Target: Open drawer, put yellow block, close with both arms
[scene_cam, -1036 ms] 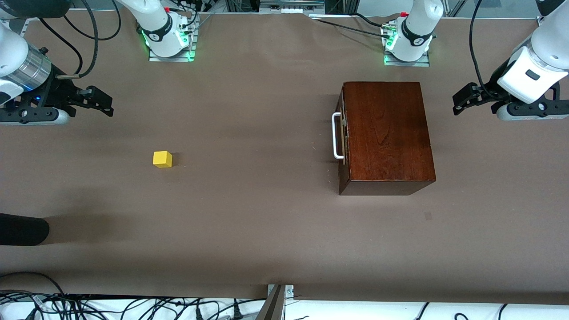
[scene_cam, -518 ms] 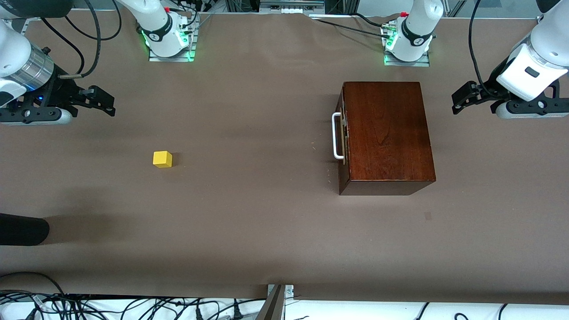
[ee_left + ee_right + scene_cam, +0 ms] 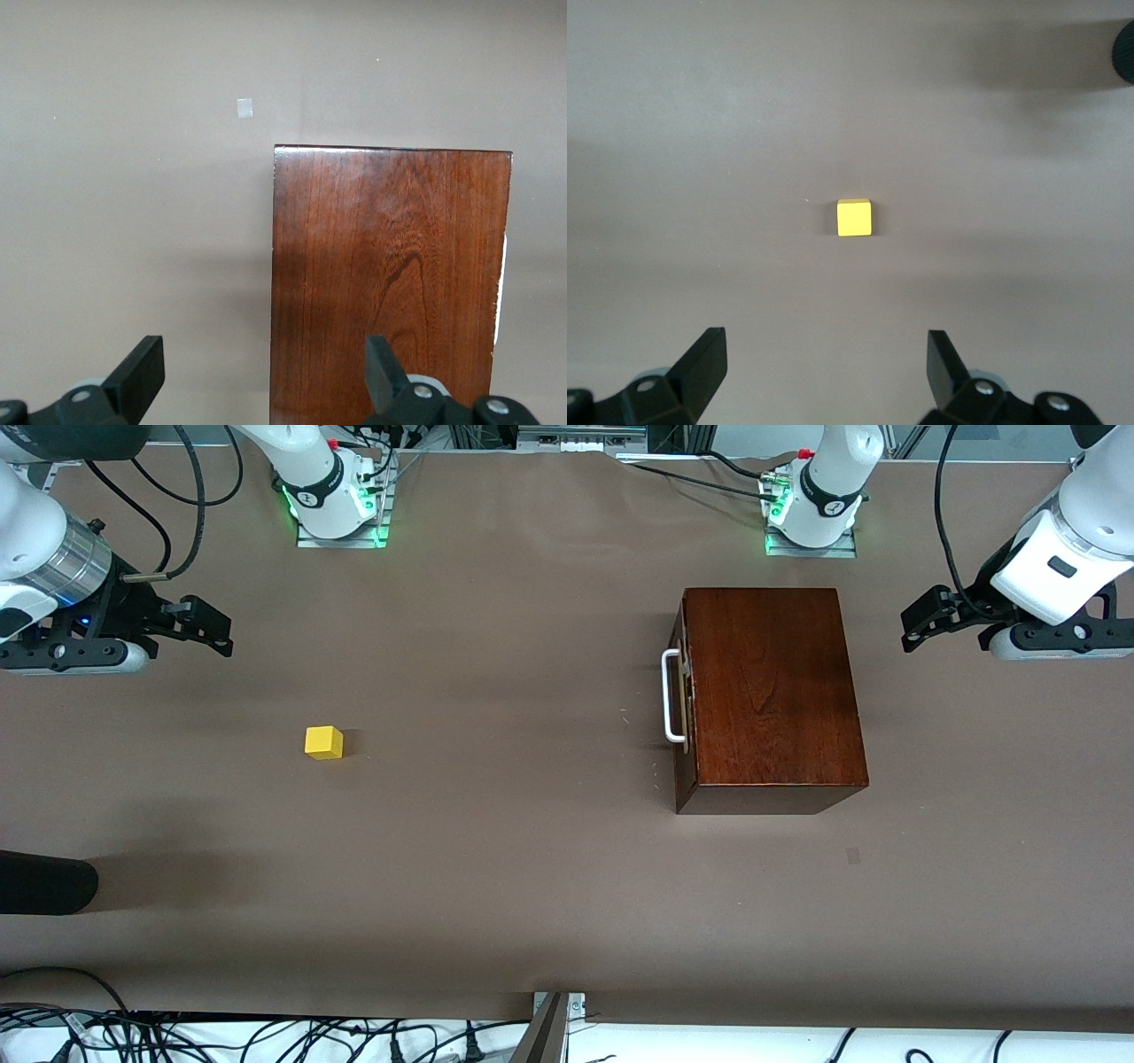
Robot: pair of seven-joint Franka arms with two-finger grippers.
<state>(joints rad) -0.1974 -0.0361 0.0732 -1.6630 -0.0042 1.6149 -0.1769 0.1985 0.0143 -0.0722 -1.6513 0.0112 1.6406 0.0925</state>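
The yellow block (image 3: 323, 742) (image 3: 854, 218) sits alone on the brown table toward the right arm's end. The dark wooden box (image 3: 771, 691) (image 3: 390, 283) stands toward the left arm's end. Its drawer (image 3: 681, 762) is pushed in, with the white handle (image 3: 671, 695) facing the block. My right gripper (image 3: 217, 636) (image 3: 827, 359) hangs open and empty over the table at the right arm's end, apart from the block. My left gripper (image 3: 917, 624) (image 3: 264, 372) hangs open and empty over the box's edge at the left arm's end.
A black rounded object (image 3: 44, 881) (image 3: 1125, 53) juts in at the right arm's end, nearer the front camera than the block. A small pale mark (image 3: 852, 856) (image 3: 244, 108) lies on the table near the box. Both green-lit arm bases (image 3: 337, 505) stand farthest from the camera.
My right gripper has crept slightly toward the middle of the table. The left gripper has barely shifted. Block and box have not moved.
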